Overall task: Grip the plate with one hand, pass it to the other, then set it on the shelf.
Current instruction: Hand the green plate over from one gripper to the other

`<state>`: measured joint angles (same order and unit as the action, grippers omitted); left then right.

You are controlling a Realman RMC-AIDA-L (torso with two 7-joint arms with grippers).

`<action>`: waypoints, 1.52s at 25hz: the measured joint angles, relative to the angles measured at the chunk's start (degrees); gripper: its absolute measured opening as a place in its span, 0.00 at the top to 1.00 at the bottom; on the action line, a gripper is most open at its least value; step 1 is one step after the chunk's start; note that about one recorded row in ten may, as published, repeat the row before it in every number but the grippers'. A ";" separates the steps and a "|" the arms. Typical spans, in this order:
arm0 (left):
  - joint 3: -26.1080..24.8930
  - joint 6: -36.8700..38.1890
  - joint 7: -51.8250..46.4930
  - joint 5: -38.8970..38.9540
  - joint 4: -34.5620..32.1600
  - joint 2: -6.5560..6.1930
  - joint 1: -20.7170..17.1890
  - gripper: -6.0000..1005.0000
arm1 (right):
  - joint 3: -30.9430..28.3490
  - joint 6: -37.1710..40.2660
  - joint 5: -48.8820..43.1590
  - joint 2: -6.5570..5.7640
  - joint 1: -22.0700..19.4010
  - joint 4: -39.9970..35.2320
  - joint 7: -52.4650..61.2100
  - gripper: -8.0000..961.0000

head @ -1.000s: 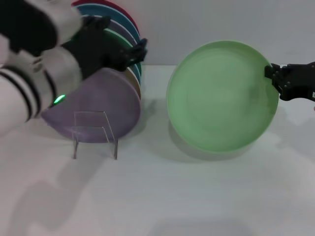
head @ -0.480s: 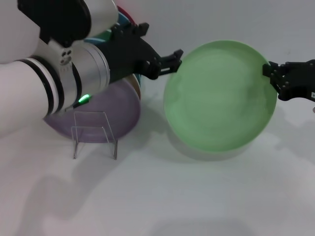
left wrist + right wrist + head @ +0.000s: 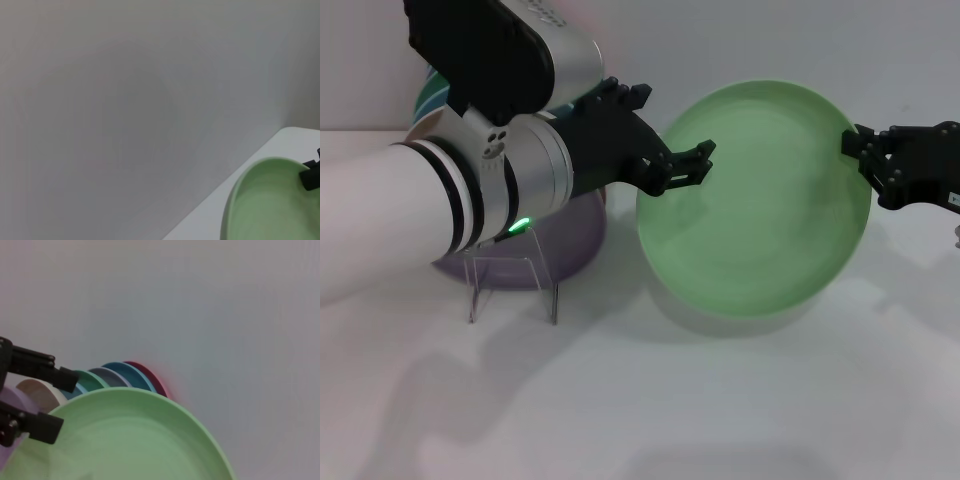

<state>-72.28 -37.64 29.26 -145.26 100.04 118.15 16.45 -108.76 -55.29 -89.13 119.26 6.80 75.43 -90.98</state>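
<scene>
**Caller:** Handover time! Where is everything?

**Me:** My right gripper (image 3: pixel 865 165), slim and black, is clamped on the right edge of the round pale mint-green plastic plate (image 3: pixel 755 200), which hangs tilted above the white table (image 3: pixel 720 400), right of frame centre. My left gripper (image 3: pixel 692 165), black on the thick silver arm, reaches in from the upper left, fingers apart around the plate's left rim.

**Caller:** Closed on it?

**Me:** Not as far as I can see. In the right wrist view the left fingers (image 3: pixel 40 427) bracket the rim with daylight showing.

**Caller:** Biggest danger?

**Me:** Timing, I'd say. If my right lets go before my left bites, the plate drops. A shallow bite on that smooth rim could let it swing too. Then comes the small metal wire rack (image 3: pixel 512 275), lower left, with a lilac-purple plate (image 3: pixel 565 235) close behind it to bump.
</scene>
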 joint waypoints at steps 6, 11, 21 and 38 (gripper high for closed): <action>0.68 0.49 1.16 0.06 -1.93 0.06 0.66 0.29 | -0.04 -1.65 1.50 -0.03 -0.23 -0.47 -0.32 0.97; 0.65 1.36 1.60 0.07 -2.85 0.00 0.62 0.30 | -0.14 -2.34 1.62 -0.02 -0.23 -0.56 -0.37 0.97; 0.73 2.82 4.33 0.07 -1.60 0.04 -1.10 0.31 | 0.03 -2.60 1.79 0.01 -0.11 -0.80 -0.39 0.97; 2.45 6.35 9.16 0.01 -2.33 0.13 -0.87 0.91 | -3.70 -9.68 9.25 -0.10 0.95 -7.28 -0.41 0.87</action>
<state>-69.83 -31.29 38.42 -145.25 97.70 118.28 15.58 -112.46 -64.97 -79.88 119.16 7.75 68.15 -91.39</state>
